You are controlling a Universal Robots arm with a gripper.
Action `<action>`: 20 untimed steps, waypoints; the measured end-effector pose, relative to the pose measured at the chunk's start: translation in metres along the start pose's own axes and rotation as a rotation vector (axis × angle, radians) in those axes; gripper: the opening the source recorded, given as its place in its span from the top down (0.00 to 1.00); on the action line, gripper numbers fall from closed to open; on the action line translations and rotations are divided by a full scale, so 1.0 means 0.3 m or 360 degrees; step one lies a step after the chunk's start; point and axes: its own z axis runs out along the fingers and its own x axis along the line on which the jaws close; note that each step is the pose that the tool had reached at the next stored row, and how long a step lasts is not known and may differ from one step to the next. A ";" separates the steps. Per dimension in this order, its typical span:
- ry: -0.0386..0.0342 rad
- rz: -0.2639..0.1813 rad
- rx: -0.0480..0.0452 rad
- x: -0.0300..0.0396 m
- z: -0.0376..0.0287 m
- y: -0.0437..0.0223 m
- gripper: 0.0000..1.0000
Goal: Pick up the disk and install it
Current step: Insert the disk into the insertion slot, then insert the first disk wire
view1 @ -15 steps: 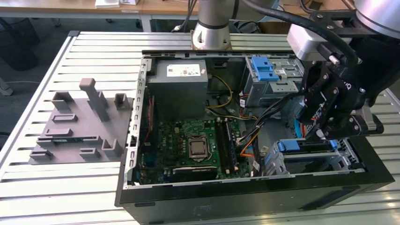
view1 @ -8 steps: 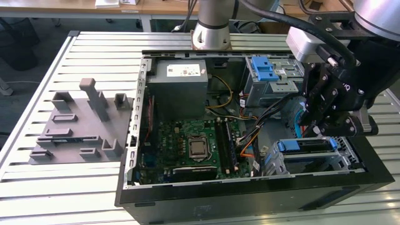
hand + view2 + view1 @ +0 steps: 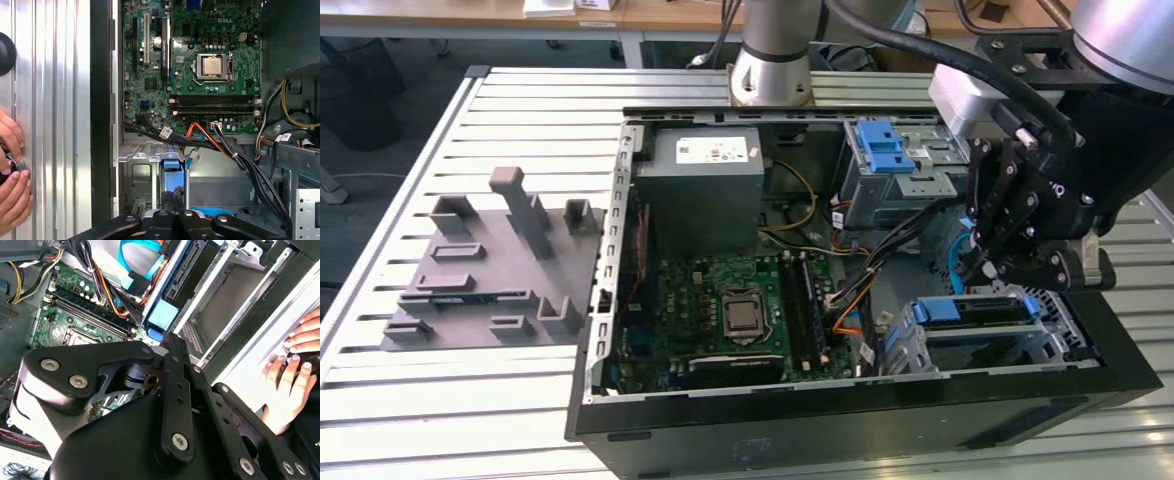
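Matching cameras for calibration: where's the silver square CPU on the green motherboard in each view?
Exterior view: silver square CPU on the green motherboard, on the exterior view's left of the black memory slots.
First wrist view: CPU beside the slots.
Second wrist view: CPU partly hidden, beside the slots.
Shared landmark: the memory slots, lying between CPU and orange cables.

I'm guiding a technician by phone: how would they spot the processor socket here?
Start at the open black computer case on the slatted metal table. On its floor lies the green motherboard, next to the grey power-supply box. The socket is the square silver plate near the board's middle, unlike the long black memory slots beside it.
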 end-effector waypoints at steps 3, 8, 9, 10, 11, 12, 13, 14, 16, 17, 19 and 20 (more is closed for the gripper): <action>0.0000 0.0000 0.0000 0.000 0.001 0.000 0.89; 0.0000 0.0000 0.0000 0.000 0.002 0.000 0.89; 0.0000 0.0000 0.0000 0.000 0.002 0.000 0.89; 0.0000 0.0000 0.0000 0.000 0.002 0.000 0.89; 0.0000 0.0000 0.0000 0.000 0.002 0.000 0.89; 0.0000 0.0000 0.0000 0.000 0.002 0.000 0.89; 0.0000 0.0000 0.0000 0.000 0.002 0.000 0.89; 0.0000 0.0000 0.0000 0.000 0.002 -0.001 0.89; -0.0001 0.0000 0.0000 0.000 0.003 -0.006 0.89; 0.0000 0.0000 0.0000 0.000 0.003 -0.013 0.89; 0.0000 0.0000 0.0000 0.000 0.003 -0.028 0.89; 0.0000 0.0000 0.0000 0.000 0.003 -0.038 0.89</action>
